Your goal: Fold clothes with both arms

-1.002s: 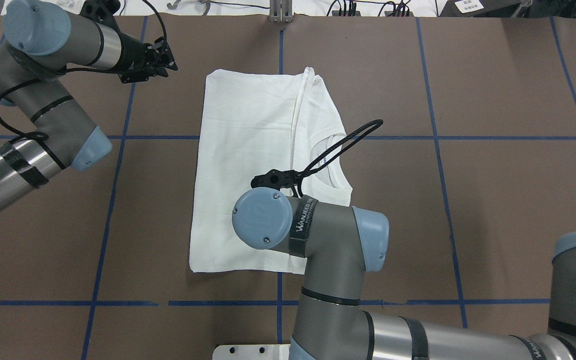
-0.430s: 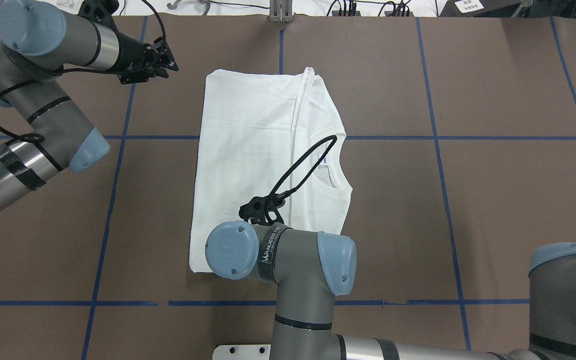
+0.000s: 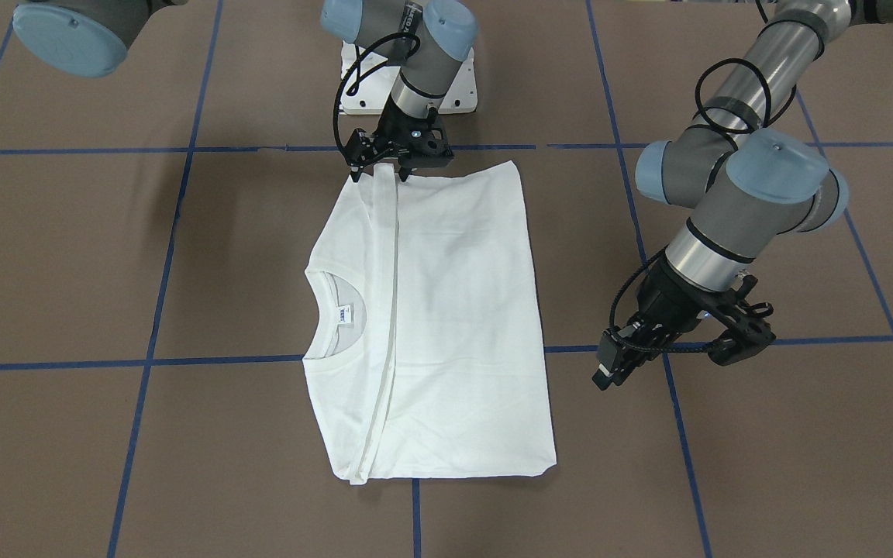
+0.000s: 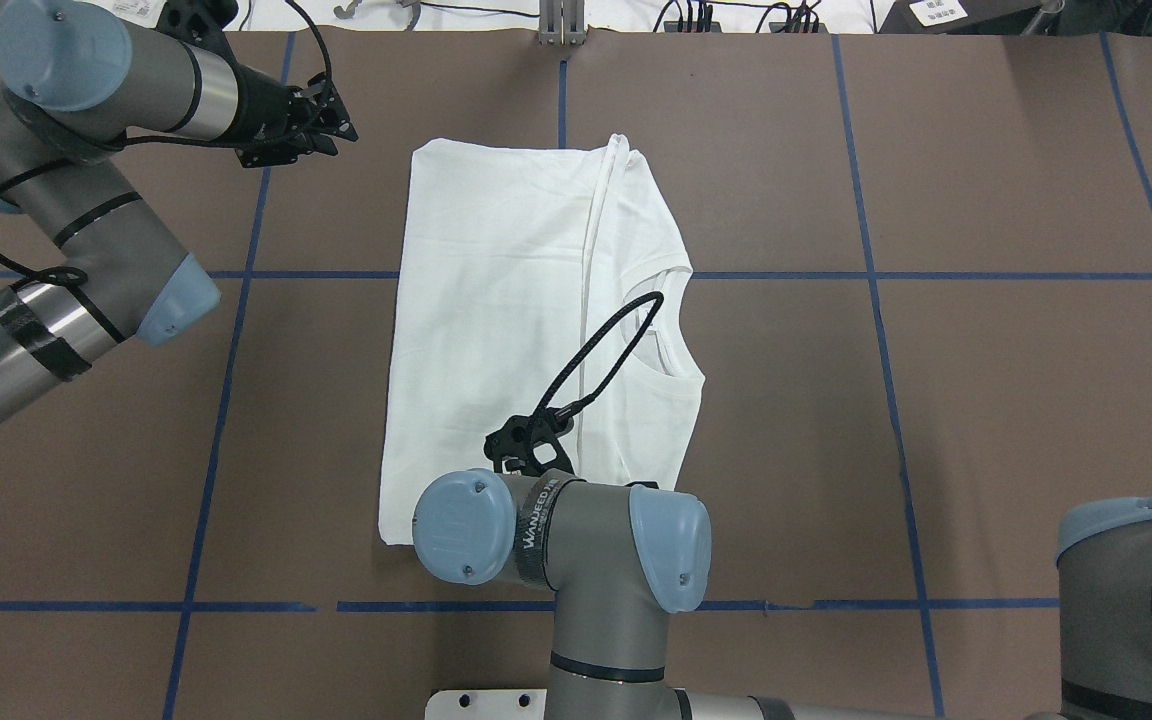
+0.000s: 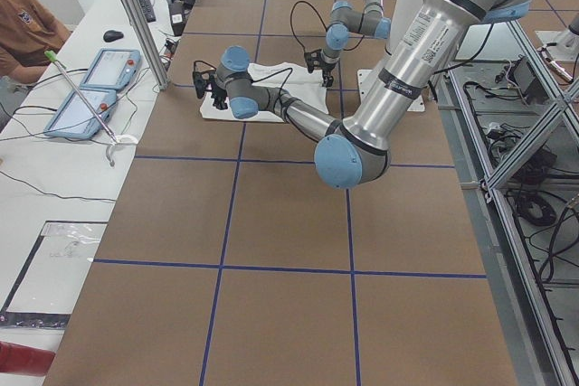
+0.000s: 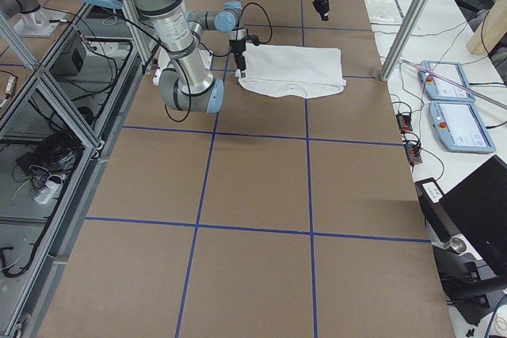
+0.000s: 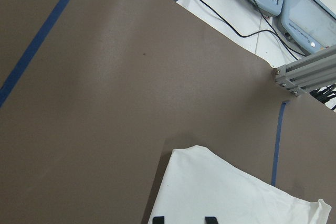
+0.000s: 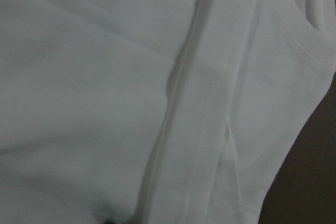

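Note:
The white shirt [image 4: 496, 300] lies folded into a tall rectangle in the middle of the table, with the ribbed collar and its label [image 3: 342, 314] facing up on one long side. My right gripper [image 3: 379, 172] is down at the shirt's edge nearest the robot, open, its fingers either side of the folded band [image 8: 178, 119]. The right arm's wrist hides that edge in the overhead view. My left gripper [image 3: 611, 373] hovers open and empty beside the shirt's far corner [image 7: 189, 153], off the cloth.
Blue tape lines cross the brown table [image 4: 986, 400]. The white base plate [image 3: 458, 93] sits just behind the right gripper. An aluminium post [image 7: 304, 74], teach pendants [image 5: 90, 88] and a seated person [image 5: 23, 24] are beyond the far table edge.
The right arm has drawn back over the shirt from beside the collar to the edge nearest the robot, and has settled there. The left arm has barely moved.

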`<state>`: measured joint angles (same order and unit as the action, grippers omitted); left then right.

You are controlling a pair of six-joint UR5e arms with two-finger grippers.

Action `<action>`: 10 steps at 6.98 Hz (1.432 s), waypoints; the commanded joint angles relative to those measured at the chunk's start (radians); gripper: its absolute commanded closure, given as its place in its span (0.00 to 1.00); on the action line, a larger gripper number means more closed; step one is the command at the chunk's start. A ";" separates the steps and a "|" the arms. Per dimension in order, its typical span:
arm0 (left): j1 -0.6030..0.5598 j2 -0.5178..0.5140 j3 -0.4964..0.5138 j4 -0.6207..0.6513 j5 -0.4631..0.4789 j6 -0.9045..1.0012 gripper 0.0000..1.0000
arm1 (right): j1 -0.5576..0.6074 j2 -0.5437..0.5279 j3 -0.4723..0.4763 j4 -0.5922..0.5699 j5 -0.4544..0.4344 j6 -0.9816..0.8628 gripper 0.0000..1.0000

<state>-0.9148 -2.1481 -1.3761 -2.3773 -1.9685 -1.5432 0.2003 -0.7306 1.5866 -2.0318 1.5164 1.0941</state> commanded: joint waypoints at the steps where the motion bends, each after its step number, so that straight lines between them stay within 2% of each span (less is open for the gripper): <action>1: -0.001 0.001 -0.009 0.001 -0.001 0.000 0.63 | -0.001 -0.021 0.009 -0.014 -0.002 -0.006 0.00; 3: -0.001 0.030 -0.038 0.004 -0.001 0.000 0.63 | 0.019 -0.065 0.079 -0.060 -0.002 -0.046 0.00; 4: -0.001 0.030 -0.055 0.021 -0.001 0.000 0.63 | 0.024 -0.154 0.208 -0.094 -0.002 -0.074 0.00; 6: 0.001 0.030 -0.083 0.066 -0.001 0.000 0.63 | 0.018 -0.293 0.327 -0.097 -0.004 -0.059 0.00; 7: 0.001 0.030 -0.083 0.067 -0.001 0.000 0.63 | 0.014 -0.293 0.363 -0.099 0.005 -0.057 0.00; 8: 0.001 0.030 -0.090 0.067 -0.001 0.000 0.63 | 0.019 -0.285 0.366 -0.084 0.005 -0.040 0.00; 9: 0.001 0.030 -0.095 0.067 -0.001 -0.002 0.63 | 0.028 -0.276 0.366 -0.033 0.008 0.099 0.00; 10: 0.001 0.031 -0.095 0.067 0.000 0.000 0.63 | 0.027 -0.291 0.362 0.092 0.014 0.266 0.00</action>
<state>-0.9143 -2.1180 -1.4686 -2.3104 -1.9693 -1.5438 0.2250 -1.0128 1.9493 -2.0532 1.5249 1.1874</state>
